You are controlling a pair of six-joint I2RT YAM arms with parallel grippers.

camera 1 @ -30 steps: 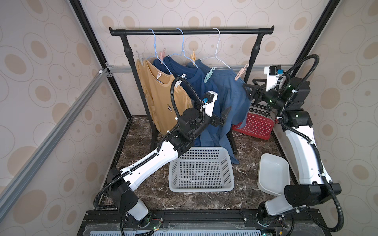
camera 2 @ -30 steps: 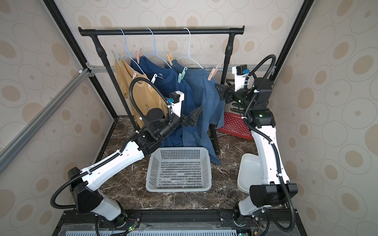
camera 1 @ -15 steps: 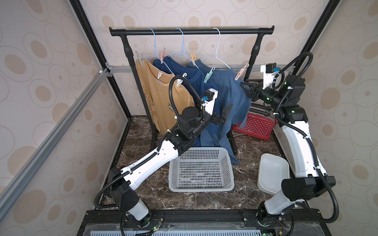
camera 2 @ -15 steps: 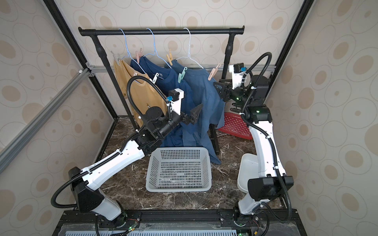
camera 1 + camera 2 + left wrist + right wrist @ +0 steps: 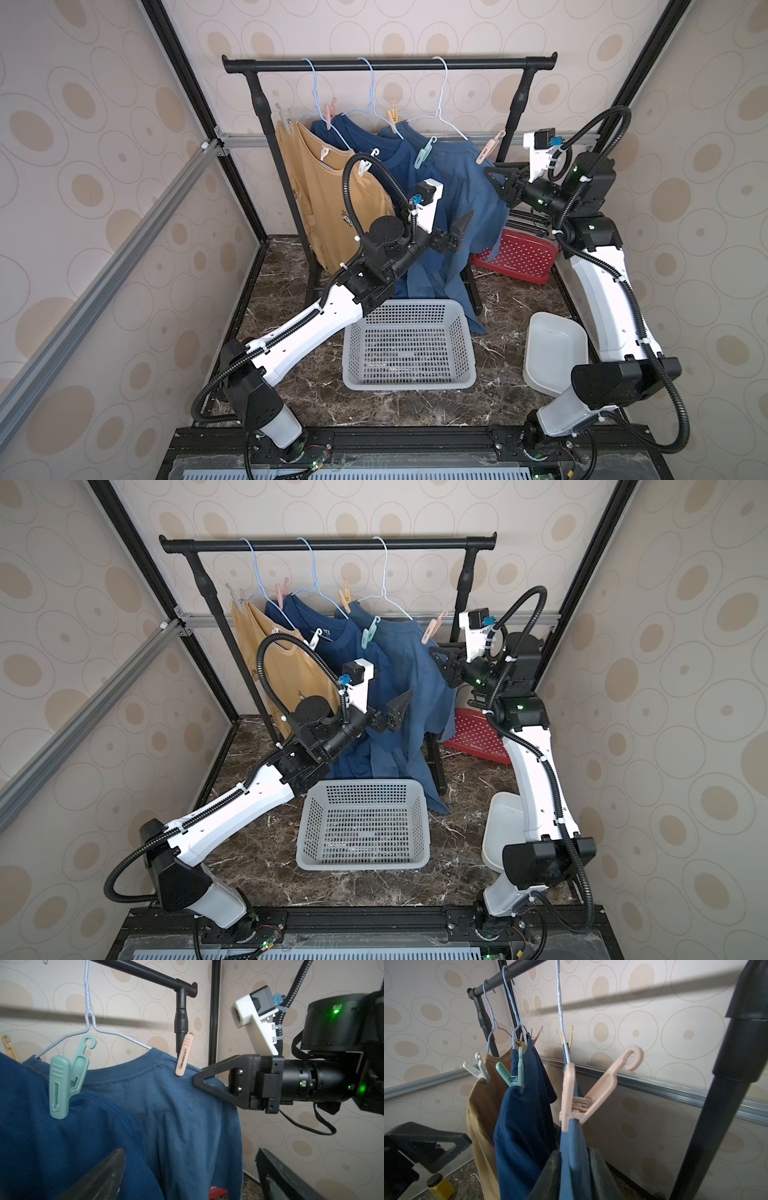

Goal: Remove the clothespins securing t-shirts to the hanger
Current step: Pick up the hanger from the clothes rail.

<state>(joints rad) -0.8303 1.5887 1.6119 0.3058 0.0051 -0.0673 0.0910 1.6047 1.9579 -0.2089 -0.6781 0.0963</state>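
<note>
Three t-shirts hang on wire hangers: a mustard t-shirt (image 5: pixel 328 199), a dark blue t-shirt (image 5: pixel 390 166) and a medium blue t-shirt (image 5: pixel 461 183). The clothespins in view are pink (image 5: pixel 490 146) (image 5: pixel 184 1054) (image 5: pixel 583 1097), teal (image 5: pixel 424 153) (image 5: pixel 66 1078), white (image 5: pixel 365 162), orange-yellow (image 5: pixel 391 116), a second pink (image 5: pixel 330 111) and grey (image 5: pixel 284 117). My right gripper (image 5: pixel 496 183) (image 5: pixel 440 665) (image 5: pixel 575 1157) is shut on the medium blue t-shirt's shoulder, just below the pink clothespin. My left gripper (image 5: pixel 459 235) (image 5: pixel 399 712) (image 5: pixel 190 1155) is open in front of the blue shirts, holding nothing.
The black rack rail (image 5: pixel 390 64) and its right post (image 5: pixel 708 1118) stand close to my right arm. A grey mesh basket (image 5: pixel 409 345) sits on the floor, a white tub (image 5: pixel 555 353) to its right and a red basket (image 5: pixel 519 257) behind.
My right gripper has moved left to the medium blue shirt's shoulder and its jaws have narrowed onto the fabric. The left arm has barely shifted.
</note>
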